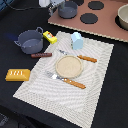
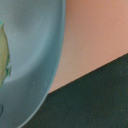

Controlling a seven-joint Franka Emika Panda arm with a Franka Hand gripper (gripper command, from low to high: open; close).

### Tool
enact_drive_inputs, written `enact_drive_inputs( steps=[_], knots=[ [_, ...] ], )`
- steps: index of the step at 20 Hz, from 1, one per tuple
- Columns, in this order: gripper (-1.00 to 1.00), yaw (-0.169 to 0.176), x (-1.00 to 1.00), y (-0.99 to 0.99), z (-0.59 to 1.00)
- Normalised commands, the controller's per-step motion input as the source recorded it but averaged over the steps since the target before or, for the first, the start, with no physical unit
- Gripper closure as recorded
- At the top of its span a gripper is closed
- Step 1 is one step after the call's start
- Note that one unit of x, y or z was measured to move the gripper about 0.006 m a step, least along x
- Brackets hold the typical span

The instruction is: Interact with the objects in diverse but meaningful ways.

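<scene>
My gripper [image 1: 51, 5] sits at the far edge of the scene, over the corner of the pink toy stovetop [image 1: 107, 22], just beside a grey bowl-like pot [image 1: 68, 9] standing on that stovetop. Only a small white and grey part of my hand, with the fingers at the pot's rim, shows in the exterior view, and I cannot tell how far my fingers are spread or whether I have hold of anything. My wrist camera sees none of my fingers: only the curved pale blue-grey rim of a vessel [image 2: 30, 60] very close up, the pink board [image 2: 97, 35] beside it, and dark table [image 2: 90, 100] past the board's edge.

The other pieces lie well apart from me on the black table. The dark grey two-handled pot [image 1: 30, 41] stands at the exterior view's left, with the small yellow packet [image 1: 50, 36] just beside it. The small pale blue carton [image 1: 77, 40] stands upright on the striped placemat [image 1: 92, 80]. The orange ridged bread loaf [image 1: 17, 75] lies off the mat near its left edge. On the mat, a round tan plate [image 1: 68, 65] lies between a wooden-handled knife [image 1: 67, 80] and fork [image 1: 79, 56].
</scene>
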Motion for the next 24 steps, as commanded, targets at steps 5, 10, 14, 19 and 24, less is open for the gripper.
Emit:
enact_drive_inputs(
  steps=[5,10,14,19,24],
  knots=[
    [1.00,0.010,0.00,0.06,-0.08],
    [1.00,0.010,0.00,0.05,-0.08],
    [1.00,0.006,0.00,0.07,-0.09],
    [1.00,0.004,0.03,0.08,-0.05],
    [1.00,0.006,0.29,0.13,0.24]
  ],
)
